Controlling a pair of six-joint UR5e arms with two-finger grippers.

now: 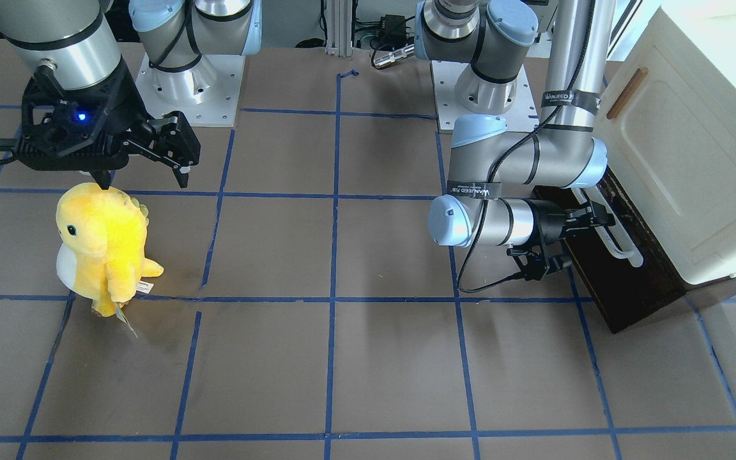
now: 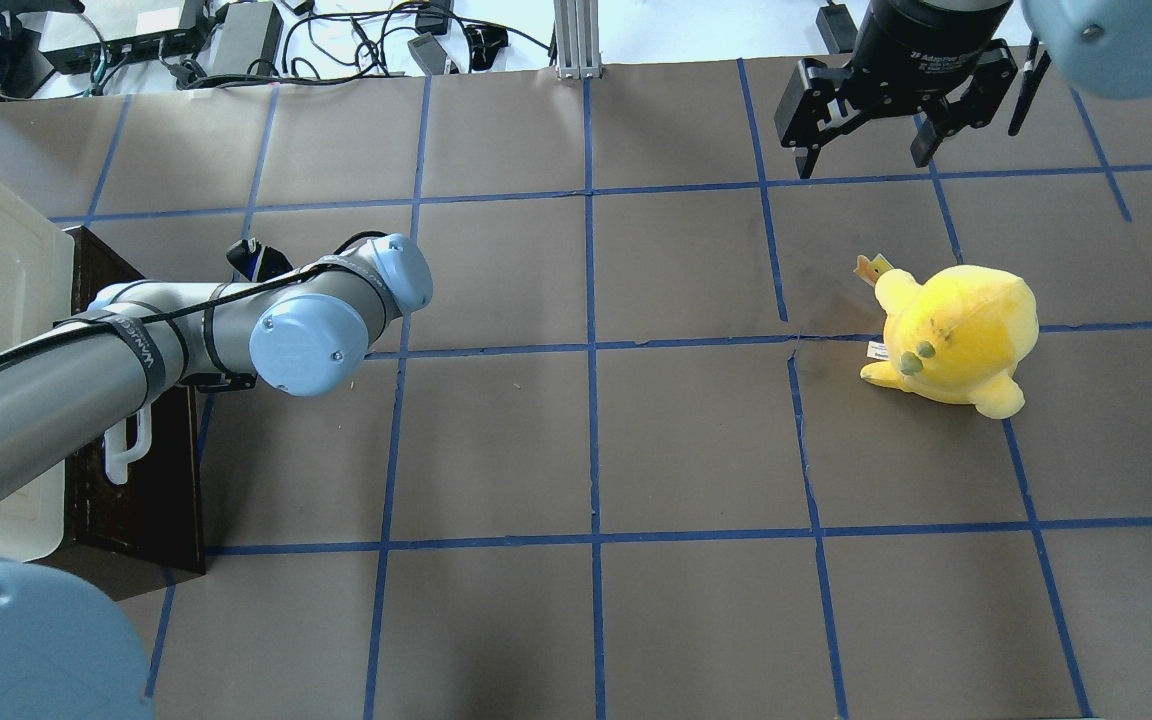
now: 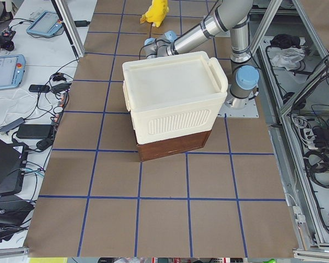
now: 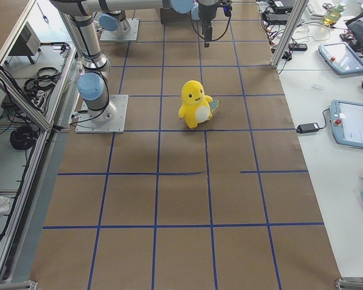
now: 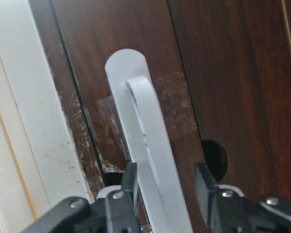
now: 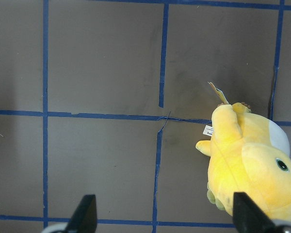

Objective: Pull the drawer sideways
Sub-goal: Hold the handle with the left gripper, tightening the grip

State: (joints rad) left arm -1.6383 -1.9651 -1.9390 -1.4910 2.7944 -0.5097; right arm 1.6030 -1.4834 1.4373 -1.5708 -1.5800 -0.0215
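The drawer has a dark brown wooden front and sits under the cream cabinet. Its long white bar handle runs along the front. My left gripper is at the handle. In the left wrist view the left gripper is open, with one finger on each side of the handle and a gap to the right finger. None of the drawer's inner walls show. My right gripper is open and empty, hanging high above the table, off to one side of a yellow plush toy.
The cabinet door has a small wooden handle. The plush toy stands on the brown, blue-taped table, far from the drawer. The arm bases are bolted at the table's back edge.
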